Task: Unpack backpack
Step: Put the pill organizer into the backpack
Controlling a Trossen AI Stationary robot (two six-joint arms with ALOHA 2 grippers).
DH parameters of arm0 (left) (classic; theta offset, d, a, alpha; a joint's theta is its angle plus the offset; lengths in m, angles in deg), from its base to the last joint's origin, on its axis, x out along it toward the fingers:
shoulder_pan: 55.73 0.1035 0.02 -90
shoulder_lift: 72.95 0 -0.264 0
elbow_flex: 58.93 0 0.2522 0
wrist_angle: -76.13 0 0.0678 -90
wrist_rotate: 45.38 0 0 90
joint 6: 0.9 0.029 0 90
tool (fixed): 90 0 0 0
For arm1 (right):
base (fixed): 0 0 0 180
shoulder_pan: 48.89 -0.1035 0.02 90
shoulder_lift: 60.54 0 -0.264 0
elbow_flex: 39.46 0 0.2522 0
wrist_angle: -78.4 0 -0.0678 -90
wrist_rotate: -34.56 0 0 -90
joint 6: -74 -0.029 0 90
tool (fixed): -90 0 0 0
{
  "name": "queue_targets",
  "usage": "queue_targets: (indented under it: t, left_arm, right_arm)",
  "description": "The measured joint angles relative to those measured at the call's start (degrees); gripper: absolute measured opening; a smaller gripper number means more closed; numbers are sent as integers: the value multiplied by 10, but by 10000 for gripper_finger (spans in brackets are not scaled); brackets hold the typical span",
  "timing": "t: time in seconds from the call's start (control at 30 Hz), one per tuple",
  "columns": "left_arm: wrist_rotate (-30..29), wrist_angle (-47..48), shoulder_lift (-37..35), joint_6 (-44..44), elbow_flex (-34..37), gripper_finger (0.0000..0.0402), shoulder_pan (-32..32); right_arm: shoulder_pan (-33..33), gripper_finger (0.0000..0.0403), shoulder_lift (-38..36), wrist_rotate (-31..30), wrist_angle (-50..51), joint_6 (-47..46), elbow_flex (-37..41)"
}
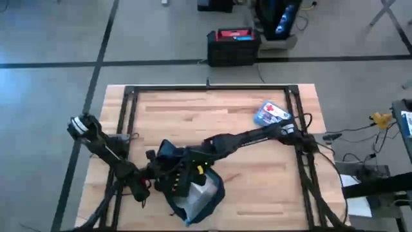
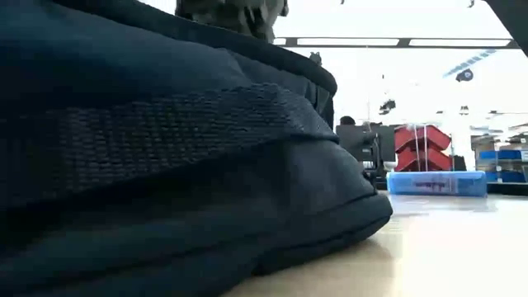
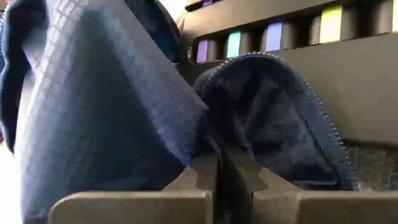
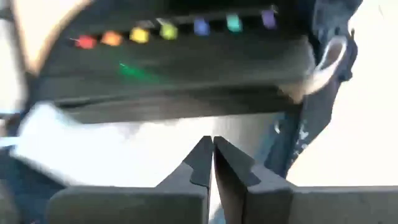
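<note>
The dark navy backpack (image 1: 168,152) lies near the table's near edge and fills the low view (image 2: 165,165). Its opening is spread, with pale contents (image 1: 201,193) showing inside. My left gripper (image 1: 156,175) is at the bag's left side, shut on its fabric (image 3: 93,112). My right gripper (image 1: 193,171) reaches from the right into the opening, its fingers shut (image 4: 212,149). It sits just before a black case with a row of coloured caps (image 4: 186,56) and a pale blurred thing (image 4: 93,143). My left gripper pinches a fold of the backpack's fabric (image 3: 214,140) beside the zipped edge of the opening (image 3: 311,99) between its two fingers (image 3: 222,165). The cloth rises from the fingers drawn up into a ridge. The rest of the bag rests on the table. My right gripper is shut inside the opening. Blur hides whether it touches anything.
A small blue-white box (image 1: 271,113) lies on the table's far right part, seen far off in the low view (image 2: 437,183). The wooden table (image 1: 257,187) has free room right of the bag. A black frame (image 1: 212,88) runs round the table top.
</note>
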Motion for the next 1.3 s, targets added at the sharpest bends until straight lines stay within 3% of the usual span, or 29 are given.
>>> queue_targets:
  t: [0.23, 0.73, 0.93, 1.1, 1.3]
  left_arm:
    - [1, -1, 0, 4, 0, 0, 1]
    - [0, -3, 0, 7, 0, 0, 2]
    - [0, -3, 0, 8, 0, 0, 2]
    - [0, -3, 0, 8, 0, 0, 2]
    - [0, -3, 0, 9, 0, 0, 2]
  right_arm:
    - [-17, 0, 43, 99, -135, 0, -6]
    - [-16, 0, 64, 108, -134, 2, -30]
    - [-18, 0, 40, 101, -94, 2, -31]
    - [-30, 0, 24, 54, -21, -3, -32]
    - [-73, 0, 15, -99, 1, 62, -31]
